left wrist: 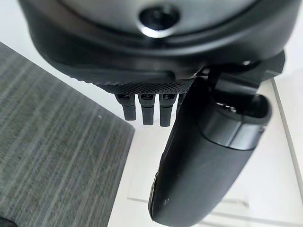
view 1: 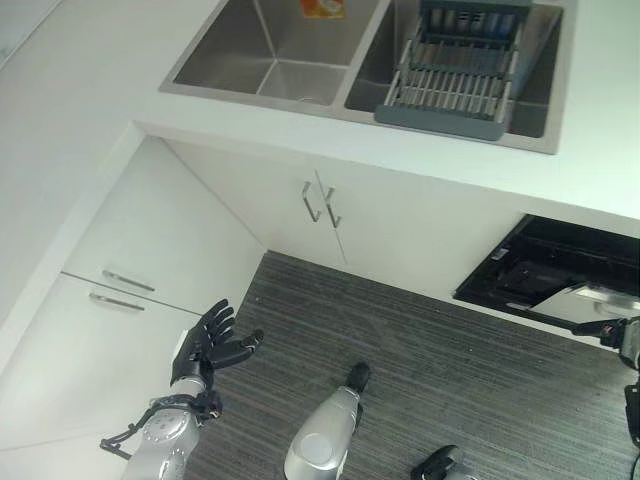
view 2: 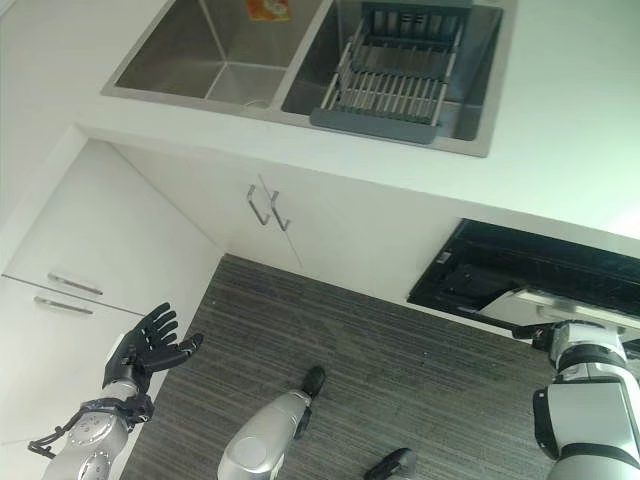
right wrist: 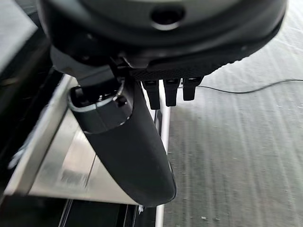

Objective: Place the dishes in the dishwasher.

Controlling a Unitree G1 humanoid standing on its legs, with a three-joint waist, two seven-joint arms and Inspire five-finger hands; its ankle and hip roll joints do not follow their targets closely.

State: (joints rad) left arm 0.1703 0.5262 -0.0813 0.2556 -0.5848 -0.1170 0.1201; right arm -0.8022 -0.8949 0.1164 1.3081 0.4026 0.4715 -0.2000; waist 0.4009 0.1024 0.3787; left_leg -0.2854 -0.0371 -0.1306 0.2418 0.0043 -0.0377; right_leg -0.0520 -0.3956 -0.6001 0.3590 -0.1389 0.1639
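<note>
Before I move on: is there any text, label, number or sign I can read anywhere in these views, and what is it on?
No text can be read in any view.
Orange item at the far wall of the left sink basin: it may carry print, but too small and blurred to read.
Dishwasher, its open door, the dish rack and the cabinet doors: no readable marking.

Home kitchen: white counter [view 1: 90, 90] with steel double sink [view 1: 270, 50], dish rack [view 1: 455, 75], white handled cabinets [view 1: 250, 200], open dishwasher [view 2: 520, 275], grey striped floor [view 1: 440, 370].
</note>
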